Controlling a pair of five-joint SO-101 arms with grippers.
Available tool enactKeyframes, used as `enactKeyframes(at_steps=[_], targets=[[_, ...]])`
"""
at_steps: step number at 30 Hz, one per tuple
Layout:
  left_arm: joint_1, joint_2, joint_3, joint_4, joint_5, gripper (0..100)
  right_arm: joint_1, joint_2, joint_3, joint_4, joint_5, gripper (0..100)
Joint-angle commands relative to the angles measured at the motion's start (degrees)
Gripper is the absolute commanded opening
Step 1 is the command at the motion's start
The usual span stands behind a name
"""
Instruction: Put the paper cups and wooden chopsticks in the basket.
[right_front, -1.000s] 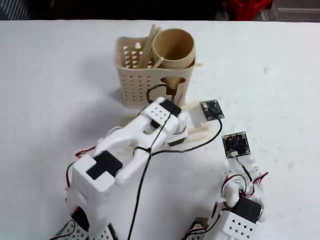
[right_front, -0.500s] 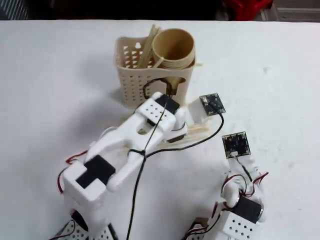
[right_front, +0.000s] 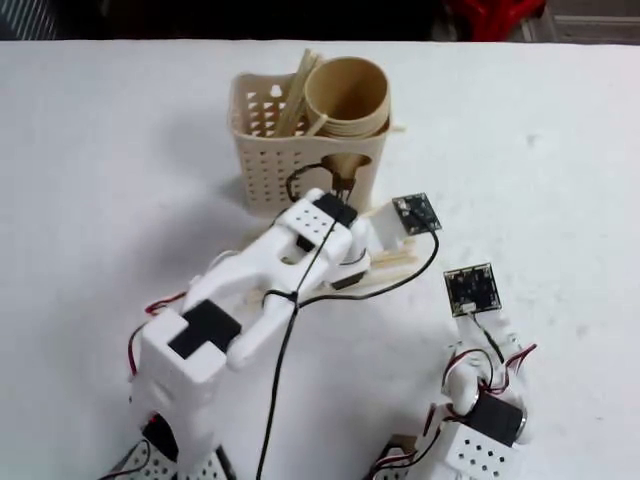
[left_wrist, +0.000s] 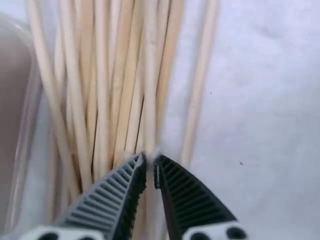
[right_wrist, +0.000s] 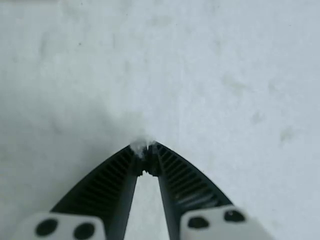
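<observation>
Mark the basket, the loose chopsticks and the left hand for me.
basket (right_front: 270, 175), high view, holed front wall.
loose chopsticks (left_wrist: 102, 100), left wrist view, middle of the bundle.
left hand (left_wrist: 150, 161), left wrist view, between its fingertips.

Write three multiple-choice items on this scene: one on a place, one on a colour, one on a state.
1. Where are the paper cups?
A. In the basket. B. On a shelf. C. On the floor.
2. What colour is the basket?
A. Red. B. Beige. C. Blue.
3. How is the right gripper?
A. Wide open. B. Shut on a cup. C. Shut, holding nothing.
Answers: 1 A, they stand stacked inside it; 2 B, its perforated wall is beige; 3 C, its tips meet over bare table.
</observation>
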Motion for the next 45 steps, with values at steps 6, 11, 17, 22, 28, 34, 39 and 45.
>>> enactKeyframes(at_steps=[6,11,17,22,28,34,39,45], targets=[[-0.92,0.84,-1.93,-0.53,0.79,9,-0.31,-0.40,0.44,-0.57,0.00,1.8],[-1.01,5.76,-4.75,0.18,0.79,9,-0.31,-0.40,0.44,-0.57,0.00,1.8],[-1.01,5.76,-7.38,2.46,0.88,2,-0.31,-0.40,0.44,-0.57,0.00,1.8],[-0.92,-0.31,-10.37,9.76,1.32,2,-0.31,-0.40,0.44,-0.57,0.00,1.8],[-0.92,-14.81,-11.52,16.00,1.41,2,-0.31,-0.40,0.44,-0.57,0.00,1.8],[-1.71,-29.67,-11.43,17.41,1.41,2,-0.31,-0.40,0.44,-0.57,0.00,1.8],[-5.14,-38.46,-11.43,14.51,3.16,2,-0.31,-0.40,0.44,-0.57,0.00,1.8],[-7.87,-41.36,-10.90,11.16,5.01,2,-0.31,-0.40,0.44,-0.57,0.00,1.8]])
